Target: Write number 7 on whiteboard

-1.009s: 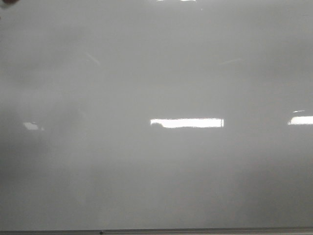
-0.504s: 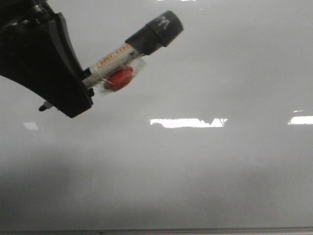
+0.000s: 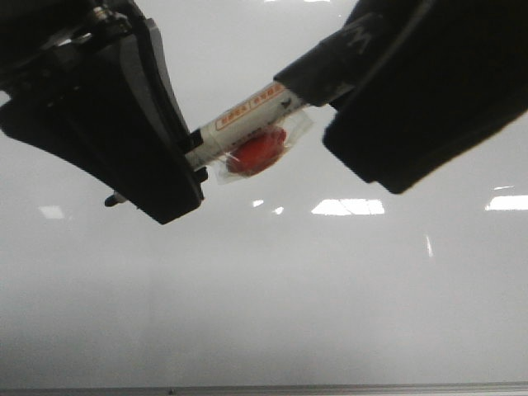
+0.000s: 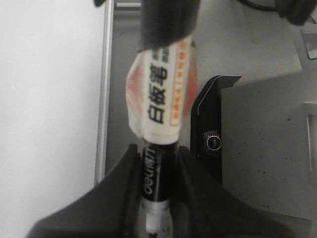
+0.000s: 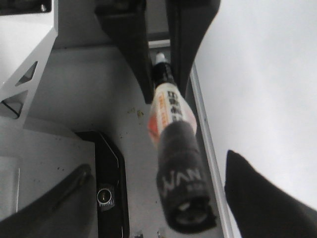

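Since the previous front frame the left pincer (image 3: 157, 177) and its marker (image 3: 247, 124) have shifted toward 3 o'clock, and the right pincer (image 3: 363, 107) has entered from 1 o'clock. Left pincer: fingers (image 4: 119, 183) clamped tight on the marker's black barrel, tip just showing past them at 8 o'clock in the front view. Right pincer: spread wide either side of the marker's black cap (image 5: 183, 188), fingers (image 5: 257, 198) not touching it in the wrist view. Whiteboard (image 3: 272, 305) fills the background behind both; no digit is visible on it. Its grey rim (image 3: 330, 388) runs along 6 o'clock.
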Available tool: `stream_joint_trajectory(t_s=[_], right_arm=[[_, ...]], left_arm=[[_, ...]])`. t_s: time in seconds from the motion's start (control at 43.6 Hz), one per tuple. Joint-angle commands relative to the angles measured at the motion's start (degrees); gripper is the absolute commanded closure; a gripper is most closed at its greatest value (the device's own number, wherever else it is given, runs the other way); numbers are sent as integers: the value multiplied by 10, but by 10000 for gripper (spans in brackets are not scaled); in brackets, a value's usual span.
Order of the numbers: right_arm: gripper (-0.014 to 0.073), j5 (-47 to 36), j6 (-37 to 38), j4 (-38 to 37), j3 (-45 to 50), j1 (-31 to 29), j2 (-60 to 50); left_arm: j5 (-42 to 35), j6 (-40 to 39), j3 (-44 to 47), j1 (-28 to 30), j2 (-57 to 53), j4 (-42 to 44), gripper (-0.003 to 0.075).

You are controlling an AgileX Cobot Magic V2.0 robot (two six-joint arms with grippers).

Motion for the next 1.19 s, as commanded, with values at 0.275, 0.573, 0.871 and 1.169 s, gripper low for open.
stream_joint_trajectory(t_s=[0.275, 0.573, 0.871, 1.169], right_arm=[[216, -38, -42, 72, -20, 3, -7], [470, -40, -42, 72, -20, 3, -6], [661, -40, -42, 71, -20, 3, -6], [661, -35, 99, -71, -40, -45, -37]], left_arm=[[-17, 1, -18, -4, -14, -18, 741], [-17, 1, -18, -4, -14, -19, 734], [-32, -6, -24, -4, -14, -20, 339], [32, -167, -80, 6, -84, 139, 311]])
